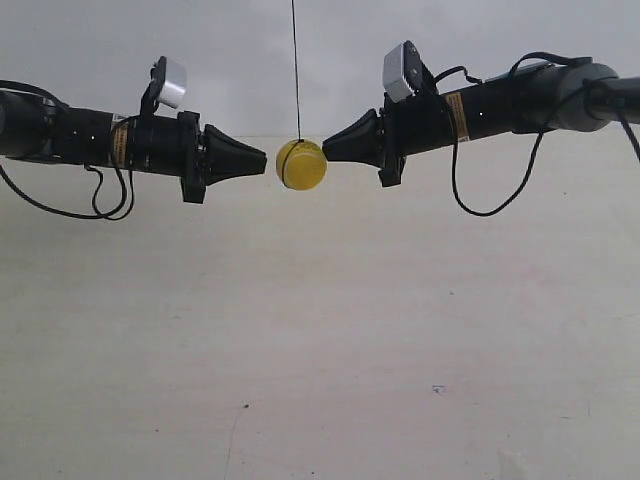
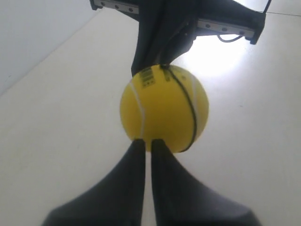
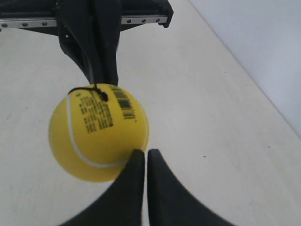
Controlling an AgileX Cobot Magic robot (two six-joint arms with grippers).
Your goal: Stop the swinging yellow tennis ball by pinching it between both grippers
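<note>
The yellow tennis ball (image 1: 301, 164) hangs on a thin dark string (image 1: 295, 70) between two black cone tips. The gripper of the arm at the exterior view's left (image 1: 265, 163) points at the ball's side, a hair short of it. The gripper of the arm at the exterior view's right (image 1: 325, 152) meets the ball's opposite side. In the left wrist view my left gripper (image 2: 148, 141) is shut, its tips just short of the ball (image 2: 163, 109). In the right wrist view my right gripper (image 3: 142, 153) is shut, its tips at the edge of the ball (image 3: 99, 132).
A pale surface (image 1: 320, 350) lies well below the ball, with a grey wall (image 1: 300, 40) behind. Black cables (image 1: 480, 190) loop under both arms. Each wrist view shows the opposite gripper behind the ball: the right gripper (image 2: 160, 42) and the left gripper (image 3: 94, 42).
</note>
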